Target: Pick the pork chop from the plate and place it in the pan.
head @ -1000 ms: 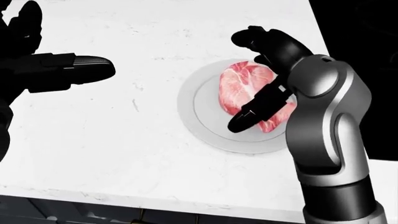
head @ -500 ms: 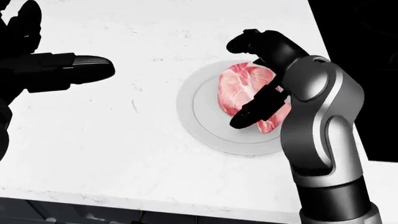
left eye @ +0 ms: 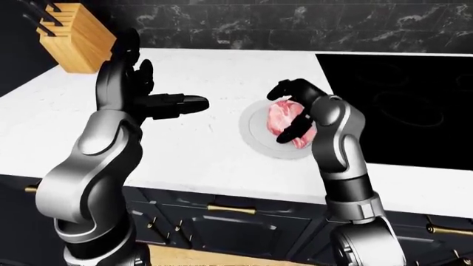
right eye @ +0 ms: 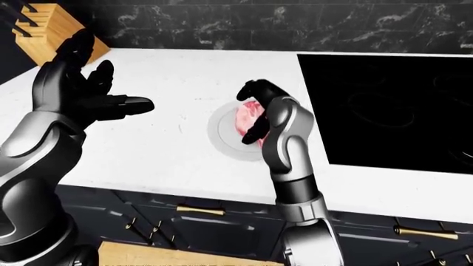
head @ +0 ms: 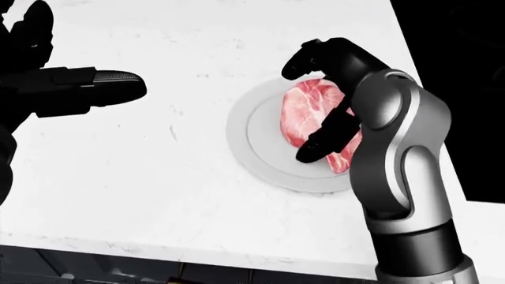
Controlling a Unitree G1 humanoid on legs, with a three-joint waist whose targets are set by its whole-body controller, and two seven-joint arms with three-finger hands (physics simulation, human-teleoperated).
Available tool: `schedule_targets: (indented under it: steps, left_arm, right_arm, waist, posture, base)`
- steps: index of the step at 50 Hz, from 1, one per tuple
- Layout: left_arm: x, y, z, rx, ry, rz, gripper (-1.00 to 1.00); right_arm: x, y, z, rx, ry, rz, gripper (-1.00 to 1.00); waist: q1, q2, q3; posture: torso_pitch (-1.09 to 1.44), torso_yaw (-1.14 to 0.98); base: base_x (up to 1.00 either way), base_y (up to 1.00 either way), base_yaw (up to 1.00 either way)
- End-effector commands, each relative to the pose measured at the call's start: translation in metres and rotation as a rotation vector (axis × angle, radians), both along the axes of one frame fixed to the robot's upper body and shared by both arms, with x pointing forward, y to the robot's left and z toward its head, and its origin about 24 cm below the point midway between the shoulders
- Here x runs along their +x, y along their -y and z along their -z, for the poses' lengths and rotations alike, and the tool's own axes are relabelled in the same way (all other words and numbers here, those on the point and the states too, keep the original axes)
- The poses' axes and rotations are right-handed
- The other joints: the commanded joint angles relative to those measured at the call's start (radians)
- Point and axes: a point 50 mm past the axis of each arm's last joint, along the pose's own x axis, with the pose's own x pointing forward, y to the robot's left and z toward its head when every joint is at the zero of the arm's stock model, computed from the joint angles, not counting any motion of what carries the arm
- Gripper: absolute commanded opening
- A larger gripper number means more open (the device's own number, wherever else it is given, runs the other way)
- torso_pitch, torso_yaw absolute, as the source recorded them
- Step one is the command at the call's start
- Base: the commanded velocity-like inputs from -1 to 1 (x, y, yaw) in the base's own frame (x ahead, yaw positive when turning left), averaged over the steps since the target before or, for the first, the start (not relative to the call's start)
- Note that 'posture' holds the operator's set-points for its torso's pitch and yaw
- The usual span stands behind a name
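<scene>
While fingers [head: 325, 141] curl around it, pork chop [head: 306, 112] lies on plate [head: 256, 154].

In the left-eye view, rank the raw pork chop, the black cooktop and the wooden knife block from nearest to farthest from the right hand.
From the right hand:
1. Raw pink pork chop, on the round white plate directly under the fingers.
2. Black glass cooktop, on the view's right.
3. Wooden knife block, at the upper left corner, beyond the raised left hand.

Right hand [right eye: 255, 111] over pork chop [right eye: 246, 114] on plate [right eye: 219, 133] (fingers seemingly cupped, contact unclear).
</scene>
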Motion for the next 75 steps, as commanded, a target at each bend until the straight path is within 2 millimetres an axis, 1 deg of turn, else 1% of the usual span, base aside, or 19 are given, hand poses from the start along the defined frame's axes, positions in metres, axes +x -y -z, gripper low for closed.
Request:
schedule_targets:
  steps: [1, 3, 8, 9, 11, 13, 16, 20, 24, 27, 29, 35, 42, 57, 68, 69, 71, 73, 75]
  left_arm:
    - [-0.005, 0.0, -0.015, 0.001, 0.084, -0.001, 1.0]
    - [-0.005, 0.0, -0.015, 0.001, 0.083, -0.001, 1.0]
    - [-0.005, 0.0, -0.014, 0.001, 0.083, -0.001, 1.0]
    - [-0.005, 0.001, -0.014, 0.002, 0.082, 0.0, 1.0]
    - [-0.005, 0.002, -0.014, 0.003, 0.082, 0.002, 1.0]
    - [-0.004, 0.001, -0.014, 0.003, 0.081, 0.002, 1.0]
    - [-0.005, 0.002, -0.014, 0.004, 0.081, 0.004, 1.0]
    - [-0.005, 0.002, -0.014, 0.003, 0.082, 0.003, 1.0]
    - [-0.005, 0.003, -0.014, 0.003, 0.082, 0.006, 1.0]
    - [-0.006, 0.003, -0.014, 0.003, 0.083, 0.009, 1.0]
    - [-0.006, 0.003, -0.015, 0.002, 0.084, 0.009, 1.0]
    - [-0.008, 0.003, -0.017, 0.0, 0.089, 0.01, 1.0]
    - [-0.007, 0.003, -0.017, -0.001, 0.089, 0.009, 1.0]
    - [-0.008, 0.001, -0.018, -0.005, 0.092, 0.008, 1.0]
    - [-0.009, 0.002, -0.019, -0.003, 0.094, 0.009, 1.0]
    - [-0.009, 0.002, -0.018, -0.002, 0.093, 0.009, 1.0]
    - [-0.009, 0.002, -0.018, -0.002, 0.094, 0.009, 1.0]
    - [-0.009, 0.002, -0.018, -0.002, 0.094, 0.009, 1.0]
    - [-0.009, 0.002, -0.018, -0.002, 0.095, 0.009, 1.0]
  right_arm:
    - [-0.001, -0.001, -0.02, -0.009, 0.088, 0.002, 0.07]
    - [-0.001, -0.002, -0.022, -0.008, 0.09, 0.001, -0.24]
    - [0.0, -0.003, -0.029, -0.006, 0.098, 0.0, -0.3]
    - [0.0, -0.003, -0.03, -0.005, 0.099, -0.001, -0.4]
    - [0.0, -0.003, -0.033, -0.007, 0.101, 0.0, -0.84]
    - [0.001, -0.004, -0.038, -0.009, 0.107, -0.001, -1.0]
    - [0.004, -0.006, -0.051, -0.016, 0.13, 0.001, -1.0]
    - [0.008, -0.006, -0.09, -0.046, 0.155, 0.007, -1.0]
    - [0.01, -0.008, -0.159, -0.105, 0.2, 0.008, -1.0]
    - [0.008, -0.009, -0.193, -0.121, 0.204, 0.011, -1.0]
    - [0.006, -0.01, -0.202, -0.129, 0.2, 0.01, -1.0]
    - [0.0, -0.009, -0.221, -0.172, 0.181, 0.007, -1.0]
    - [-0.005, -0.009, -0.24, -0.159, 0.171, 0.0, -1.0]
    - [-0.026, 0.008, -0.258, -0.058, 0.105, 0.013, -1.0]
    - [-0.045, 0.026, -0.267, -0.104, 0.092, 0.066, -1.0]
    - [-0.046, 0.027, -0.268, -0.106, 0.094, 0.071, -1.0]
    - [-0.046, 0.028, -0.268, -0.104, 0.094, 0.074, -1.0]
    - [-0.046, 0.028, -0.268, -0.102, 0.094, 0.075, -1.0]
    - [-0.046, 0.029, -0.267, -0.104, 0.093, 0.074, -1.0]
  waist:
    - [0.0, 0.002, -0.025]
    - [0.0, 0.002, -0.025]
    - [0.001, 0.003, -0.024]
    - [0.001, 0.003, -0.024]
    - [0.001, 0.003, -0.025]
    - [0.001, 0.003, -0.025]
    - [0.001, 0.004, -0.025]
    - [-0.002, 0.008, -0.024]
    - [-0.007, 0.013, -0.02]
    - [-0.01, 0.017, -0.014]
    - [-0.01, 0.018, -0.009]
    - [-0.013, 0.013, -0.005]
    - [-0.013, 0.019, -0.001]
    - [-0.015, 0.02, 0.008]
    - [-0.016, 0.02, 0.014]
    - [-0.011, 0.019, -0.013]
    - [-0.006, 0.035, -0.01]
    - [-0.008, 0.054, -0.017]
    - [-0.007, 0.051, -0.025]
  posture:
    - [0.0, 0.0]
    - [0.0, 0.0]
    - [0.0, 0.0]
    - [0.0, 0.0]
    - [0.0, 0.0]
    - [0.0, 0.0]
    - [0.0, 0.0]
    - [0.0, 0.0]
    - [0.0, 0.0]
    - [0.0, 0.0]
    - [0.0, 0.0]
    - [0.0, 0.0]
    - [0.0, 0.0]
    - [0.0, 0.0]
    - [0.0, 0.0]
    - [0.0, 0.0]
    - [0.0, 0.0]
    - [0.0, 0.0]
    - [0.0, 0.0]
  base:
    - [0.0, 0.0, 0.0]
    - [0.0, 0.0, 0.0]
    - [0.0, 0.0, 0.0]
    - [0.0, 0.0, 0.0]
    - [0.0, 0.0, 0.0]
    - [0.0, 0.0, 0.0]
    - [0.0, 0.0, 0.0]
    - [0.0, 0.0, 0.0]
    - [0.0, 0.0, 0.0]
    - [0.0, 0.0, 0.0]
    - [0.0, 0.0, 0.0]
    - [0.0, 0.0, 0.0]
    - [0.0, 0.0, 0.0]
    - [0.0, 0.0, 0.0]
    - [0.0, 0.0, 0.0]
    - [0.0, -0.16, 0.0]
    - [0.0, -0.24, 0.0]
    - [0.0, -0.32, 0.0]
    - [0.0, -0.31, 0.0]
